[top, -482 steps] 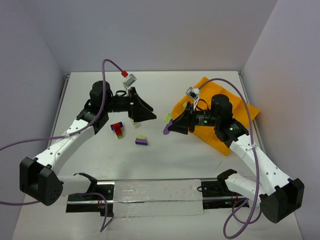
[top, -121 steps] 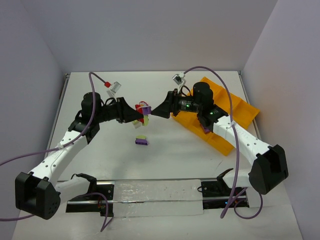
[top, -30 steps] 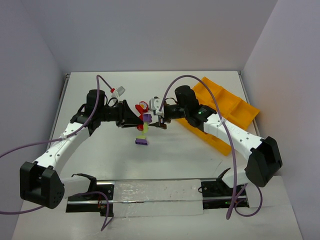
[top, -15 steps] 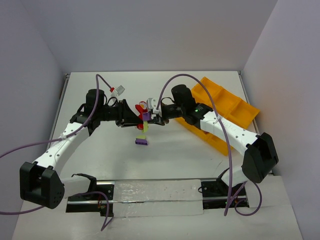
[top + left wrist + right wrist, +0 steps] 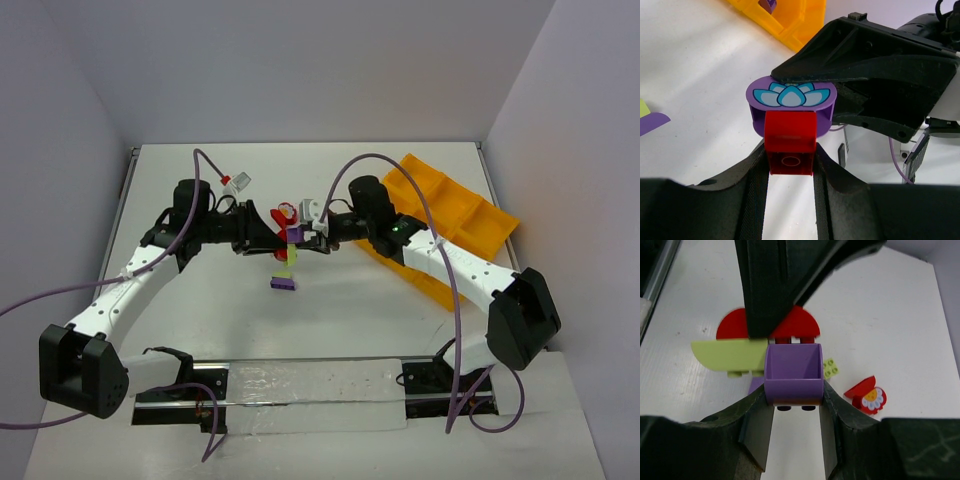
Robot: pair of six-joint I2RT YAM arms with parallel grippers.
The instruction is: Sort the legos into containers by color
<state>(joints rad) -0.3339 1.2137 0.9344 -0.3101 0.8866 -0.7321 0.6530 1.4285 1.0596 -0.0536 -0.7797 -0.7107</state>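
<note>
- The left tool (image 5: 270, 227) and the right tool (image 5: 308, 236) meet tip to tip above the table (image 5: 200, 330). Both are closed on one mixed clump (image 5: 290, 236) of bricks, which is held in the air between them.
- We judge this double grip is meant to pull the colours apart. One tool steadies one colour while the other takes its neighbour, because stuck bricks cannot be sorted as they are.
- The left wrist view shows the left tool (image 5: 790, 167) narrow and pinching a red brick (image 5: 790, 150). A purple half-round piece with a lotus print (image 5: 791, 100) sits on top, pressed against the other tool's finger.
- The right wrist view shows the right tool (image 5: 792, 407) narrow around a purple brick (image 5: 792, 370). A yellow-green piece (image 5: 727, 355) and a red half-disc (image 5: 805, 325) lie just beyond it. We cannot tell whether this purple brick is the lotus piece.
- The right wrist view shows a red flower piece (image 5: 867, 396) loose on the table below.
- Only the overhead view shows the layout. The orange tray (image 5: 455, 205) sits well to the right, and a purple-and-green pair (image 5: 283, 283) lies on the table near the clump.
- The left wrist view catches a purple brick (image 5: 767, 4) already in the tray.
</note>
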